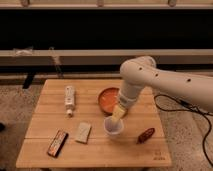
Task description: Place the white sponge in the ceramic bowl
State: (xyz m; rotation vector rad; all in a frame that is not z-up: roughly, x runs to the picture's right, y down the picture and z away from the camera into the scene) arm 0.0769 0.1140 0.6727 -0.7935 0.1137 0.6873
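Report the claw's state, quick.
The claw is just above the white cup, beside the ceramic bowl; open or closed cannot be told. The white sponge lies apart on the wooden table, not held.

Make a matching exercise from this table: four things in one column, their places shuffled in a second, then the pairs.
Things
1. sponge
2. bowl
3. bottle
4. gripper

Places
a. just above the cup
b. lying towards the table's back-left corner
c. flat on the table, between the snack bar and the cup
d. behind the cup

Pairs: 1-c, 2-d, 3-b, 4-a
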